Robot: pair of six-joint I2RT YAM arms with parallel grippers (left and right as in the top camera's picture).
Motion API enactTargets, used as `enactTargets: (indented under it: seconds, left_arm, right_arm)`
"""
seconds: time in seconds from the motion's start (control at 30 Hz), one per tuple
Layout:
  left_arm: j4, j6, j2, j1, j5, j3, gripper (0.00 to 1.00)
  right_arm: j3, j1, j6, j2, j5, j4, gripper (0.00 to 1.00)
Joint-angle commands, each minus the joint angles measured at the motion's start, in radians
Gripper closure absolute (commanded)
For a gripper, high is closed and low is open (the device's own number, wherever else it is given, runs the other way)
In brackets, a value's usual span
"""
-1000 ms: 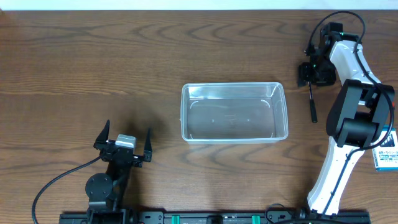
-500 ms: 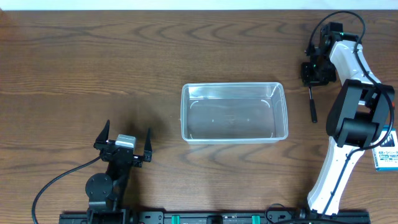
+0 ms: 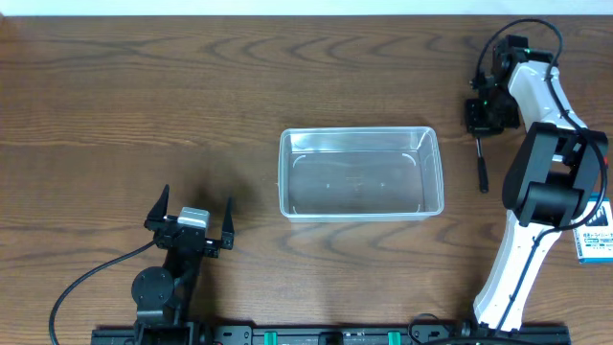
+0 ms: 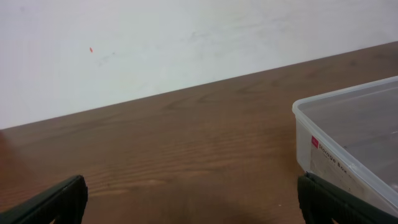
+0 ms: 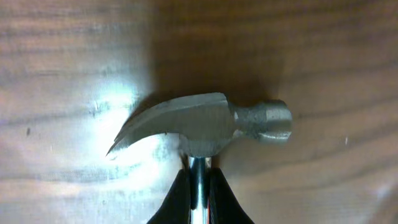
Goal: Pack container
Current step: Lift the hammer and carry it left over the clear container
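Observation:
The container (image 3: pixel 360 172), a clear plastic tub, sits empty at the table's middle; its far left corner (image 4: pixel 329 146) shows at the right of the left wrist view. A small claw hammer lies at the far right, black handle (image 3: pixel 482 165) pointing toward the front. In the right wrist view its steel head (image 5: pixel 205 121) rests on the wood. My right gripper (image 5: pixel 199 186) (image 3: pixel 484 117) is shut on the shiny neck just below the head. Over bare wood left of the tub, my left gripper (image 3: pixel 192 222) (image 4: pixel 193 205) stands open and holds nothing.
A small blue-and-white box (image 3: pixel 596 235) lies at the right edge beside the right arm's base (image 3: pixel 508 287). A white wall (image 4: pixel 186 43) stands behind the table's far edge. A black cable (image 3: pixel 86 278) trails from the left arm.
The right gripper's jaws have closed onto the hammer's neck. The hammer, the tub and the left arm have stayed where they were.

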Motion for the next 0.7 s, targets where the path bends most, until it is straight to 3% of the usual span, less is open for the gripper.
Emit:
enactTargets:
  seconds: [0.0, 0.33, 0.47, 0.67]
  left_arm:
    - [-0.033, -0.005, -0.006, 0.003, 0.003, -0.019, 0.02]
    - [-0.033, -0.005, -0.006, 0.003, 0.003, -0.019, 0.02]
    - [-0.033, -0.005, -0.006, 0.003, 0.003, -0.019, 0.02]
    - [-0.033, -0.005, -0.006, 0.003, 0.003, -0.019, 0.02]
  right_arm:
    - [0.096, 0.000, 0.006, -0.043, 0.014, -0.027, 0.99]
    - [0.341, 0.082, -0.218, -0.278, -0.008, -0.188, 0.99]
    - [0.351, 0.223, -0.397, -0.417, -0.058, -0.237, 0.99]
    - [0.350, 0.438, -0.468, -0.463, -0.092, -0.304, 0.99]
